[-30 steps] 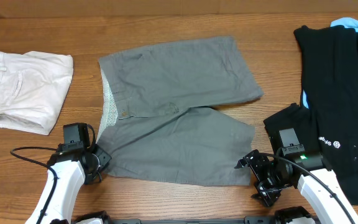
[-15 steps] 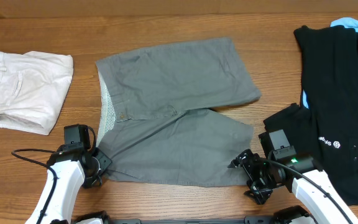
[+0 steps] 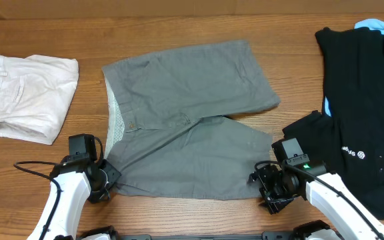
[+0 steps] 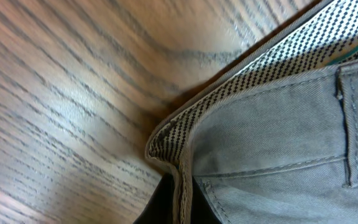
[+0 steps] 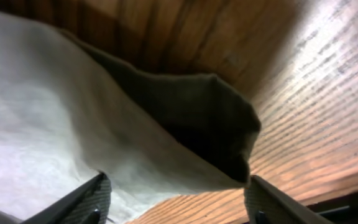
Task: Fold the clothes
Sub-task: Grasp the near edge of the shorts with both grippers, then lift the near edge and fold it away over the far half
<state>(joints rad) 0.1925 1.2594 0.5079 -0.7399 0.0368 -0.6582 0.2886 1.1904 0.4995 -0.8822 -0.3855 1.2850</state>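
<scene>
Here: both arms at the near edge of the grey shorts point(image 3: 185, 127), fold not yet begun.
Shorts lie flat mid-table point(image 3: 179, 20), waist to the left. L gripper point(image 3: 107, 181) is clamped shut on the waistband corner point(image 4: 166, 146). R gripper point(image 3: 264, 185) has jaws apart, fingers point(image 5: 89, 199) straddling the near leg hem point(image 5: 222, 130), no pinch yet. Risks: R may close on one layer only, or on air if the hem slips out, so cloth drops mid-lift. Uneven L/R lift would skew the fold. L's thin corner hold may pull free. Cream shorts point(image 3: 25, 97) & black garments point(image 3: 365, 113) lie well apart.
</scene>
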